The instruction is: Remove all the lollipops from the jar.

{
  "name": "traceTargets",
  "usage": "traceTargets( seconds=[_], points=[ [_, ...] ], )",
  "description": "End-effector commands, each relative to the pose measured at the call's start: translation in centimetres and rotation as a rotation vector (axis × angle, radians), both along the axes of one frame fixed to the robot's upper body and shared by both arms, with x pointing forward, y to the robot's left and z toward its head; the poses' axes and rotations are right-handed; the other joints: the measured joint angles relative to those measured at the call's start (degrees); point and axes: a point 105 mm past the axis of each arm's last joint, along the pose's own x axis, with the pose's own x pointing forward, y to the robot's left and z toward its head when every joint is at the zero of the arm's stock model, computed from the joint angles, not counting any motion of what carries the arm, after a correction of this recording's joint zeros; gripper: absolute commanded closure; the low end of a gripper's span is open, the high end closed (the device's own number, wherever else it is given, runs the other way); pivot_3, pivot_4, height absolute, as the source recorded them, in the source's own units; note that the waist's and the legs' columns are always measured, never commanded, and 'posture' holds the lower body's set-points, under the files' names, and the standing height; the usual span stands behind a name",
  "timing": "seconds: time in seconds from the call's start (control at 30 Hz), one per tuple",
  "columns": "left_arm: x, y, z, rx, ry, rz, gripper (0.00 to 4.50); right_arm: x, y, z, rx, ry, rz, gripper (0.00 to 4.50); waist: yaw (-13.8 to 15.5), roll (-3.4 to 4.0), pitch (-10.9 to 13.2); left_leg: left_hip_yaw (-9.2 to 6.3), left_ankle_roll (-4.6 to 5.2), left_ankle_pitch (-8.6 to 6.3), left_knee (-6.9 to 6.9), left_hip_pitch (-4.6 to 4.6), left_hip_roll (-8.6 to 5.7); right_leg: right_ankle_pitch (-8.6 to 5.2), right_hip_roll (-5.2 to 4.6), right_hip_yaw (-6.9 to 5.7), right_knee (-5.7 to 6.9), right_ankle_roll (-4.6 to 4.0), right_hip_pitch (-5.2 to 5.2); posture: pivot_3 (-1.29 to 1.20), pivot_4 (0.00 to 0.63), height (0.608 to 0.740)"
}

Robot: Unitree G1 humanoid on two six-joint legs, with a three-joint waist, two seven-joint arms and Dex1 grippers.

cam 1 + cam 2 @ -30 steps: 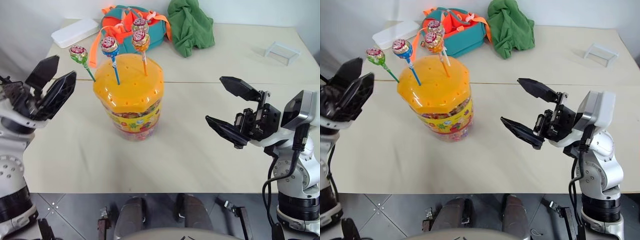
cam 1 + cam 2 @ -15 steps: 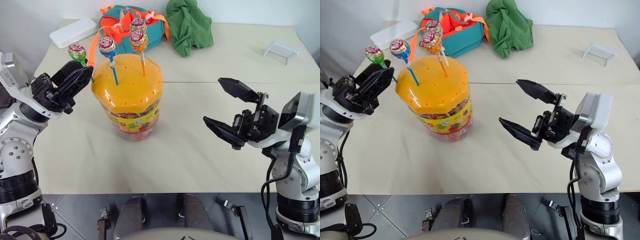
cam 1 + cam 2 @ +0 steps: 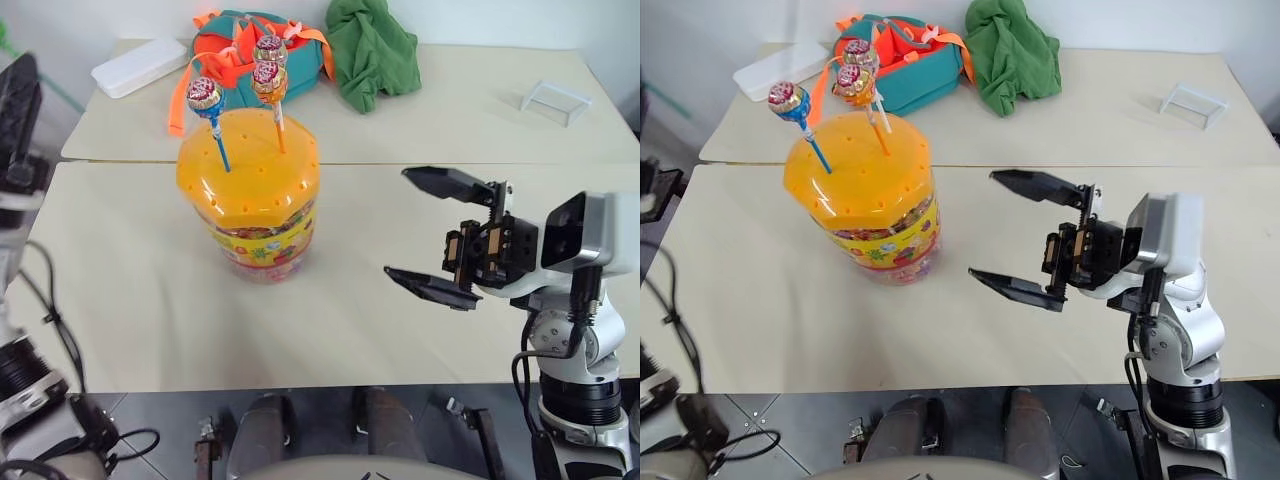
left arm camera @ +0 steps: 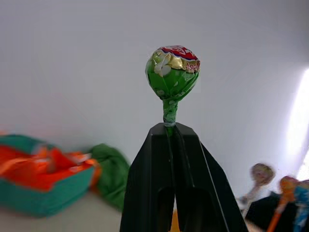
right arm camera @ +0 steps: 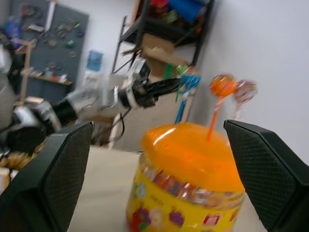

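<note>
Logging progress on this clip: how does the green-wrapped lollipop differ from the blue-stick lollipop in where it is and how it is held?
The green-wrapped lollipop is out of the jar, pinched by its stick in the shut left gripper. The blue-stick lollipop stands planted in the jar's lid, touched by no gripper. Its wrapper is blue and red, not green. Both are wrapped round candies on thin sticks.

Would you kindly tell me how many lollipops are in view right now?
4. Three stand in the jar's lid: a blue-stick lollipop, an orange-stick lollipop and another lollipop behind it. The green lollipop is clamped in the left end effector, away from the jar.
</note>
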Motion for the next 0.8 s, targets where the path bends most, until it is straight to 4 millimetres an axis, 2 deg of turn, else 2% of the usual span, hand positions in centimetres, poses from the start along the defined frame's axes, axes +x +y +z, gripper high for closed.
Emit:
traceTargets(
  seconds=[0.03, 0.1, 0.17, 0.3, 0.4, 0.5, 0.6, 0.67, 0.7, 0.8],
  points=[
    [-2.0, 2.3, -5.0, 0.210, 0.251, 0.140, 4.48, 0.1, -0.4, -1.3, -0.142, 0.002, 0.072, 0.00, -0.01, 0.05, 0.03, 0.08, 0.01, -0.03, -0.04, 0.04, 0.00, 0.00, 0.00, 0.06, -0.02, 0.00, -0.02, 0.00, 0.150, 0.740],
    [-3.6, 3.2, -8.5, 0.311, 0.422, 0.180, 4.48, 0.6, -0.8, -2.3, -0.224, 0.012, 0.088, 0.00, 0.13, -0.05, 0.01, 0.08, -0.02, -0.04, 0.03, -0.01, 0.11, -0.02, 0.10, 0.03, -0.08, -0.01, -0.03, 0.00, 0.150, 0.740],
    [-5.0, 3.7, -11.2, 0.373, 0.545, 0.233, 4.48, 1.3, -1.2, -3.5, -0.311, 0.018, 0.079, 0.00, 0.38, -0.12, -0.01, 0.08, -0.05, -0.06, 0.05, -0.02, 0.14, -0.03, 0.11, 0.04, -0.14, -0.03, -0.02, 0.00, 0.150, 0.740],
    [-6.4, 4.0, -14.3, 0.460, 0.666, 0.297, 4.48, 2.0, -1.9, -4.6, -0.380, 0.022, 0.061, 0.00, 1.74, -0.15, -0.03, 0.07, -0.08, -0.09, 0.07, -0.05, 0.22, -0.05, 0.08, 0.07, -0.26, -0.10, -0.02, 0.00, 0.150, 0.740],
    [-6.9, 4.0, -15.7, 0.447, 0.735, 0.306, 3.80, 2.1, -2.0, -4.3, -0.356, 0.018, 0.044, 0.00, 1.66, -0.13, -0.02, 0.14, -0.16, -0.13, 0.07, -0.04, 0.50, -0.05, 0.08, 0.12, -0.22, -0.12, -0.06, 0.00, 0.150, 0.740],
    [-6.4, 4.2, -13.3, 0.402, 0.628, 0.281, 2.94, 1.7, -2.2, -4.2, -0.341, 0.009, 0.037, 0.00, 1.56, -0.18, -0.05, 0.25, -0.24, -0.18, 0.07, -0.06, 0.65, -0.05, 0.21, 0.13, -0.13, -0.21, -0.21, 0.00, 0.150, 0.740],
    [-6.1, 3.9, -10.8, 0.520, 0.510, 0.216, 2.09, 1.0, -2.6, -4.4, -0.348, 0.004, 0.032, 0.00, 1.66, -0.20, -0.06, 0.34, -0.26, -0.19, 0.07, -0.13, 0.61, -0.08, 0.24, 0.14, 0.07, -0.29, -0.44, 0.00, 0.150, 0.740],
    [-6.1, 2.3, -8.1, 0.574, 0.354, 0.085, 1.51, 1.0, -3.0, -3.5, -0.285, 0.009, -0.005, 0.00, 1.65, -0.19, -0.06, 0.47, -0.28, -0.20, 0.08, -0.18, 0.56, -0.09, 0.25, 0.16, 0.10, -0.32, -0.55, 0.00, 0.150, 0.740],
    [-6.2, 1.8, -7.3, 0.590, 0.301, 0.041, 1.51, 1.0, -3.1, -3.2, -0.262, 0.010, -0.018, 0.00, 1.57, -0.19, -0.05, 0.58, -0.28, -0.20, 0.08, -0.18, 0.54, -0.10, 0.25, 0.15, 0.09, -0.33, -0.58, 0.00, 0.150, 0.740],
    [-5.4, -2.2, -2.7, 0.541, 0.076, -0.194, 1.51, 1.1, -3.7, 0.2, -0.048, 0.036, -0.109, 0.00, 1.68, -0.18, -0.05, 0.80, -0.27, -0.20, 0.10, -0.13, 0.61, -0.08, 0.23, 0.18, 0.10, -0.42, -0.65, 0.00, 0.150, 0.740]
  ],
)
